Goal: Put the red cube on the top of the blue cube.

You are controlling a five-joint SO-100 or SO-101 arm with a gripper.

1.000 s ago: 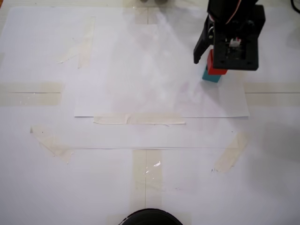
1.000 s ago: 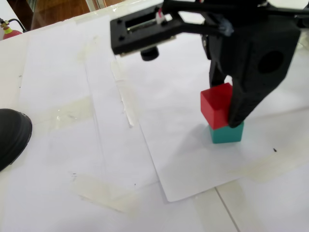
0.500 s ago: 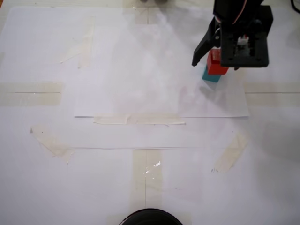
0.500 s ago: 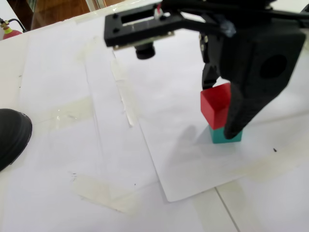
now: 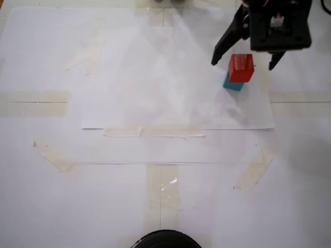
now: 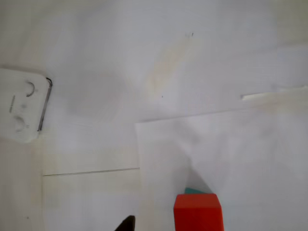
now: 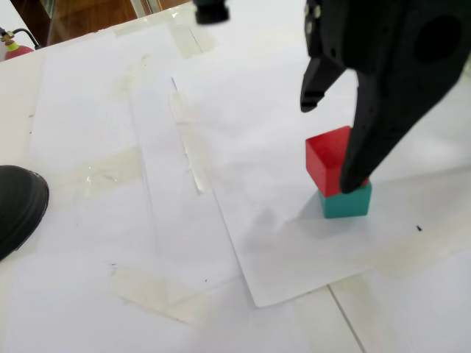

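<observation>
step: release, stack made | red cube (image 5: 241,67) sits on blue cube (image 5: 232,84), slightly offset | my gripper (image 5: 243,58) spread wide, clear of both | next: lift straight away without clipping the stack

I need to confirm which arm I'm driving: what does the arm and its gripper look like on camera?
The gripper is all black matte plastic: two long tapered fingers ending in narrow tips, below a boxy black wrist block. A small white connector with red detail sits on that block. No other markings show.
</observation>
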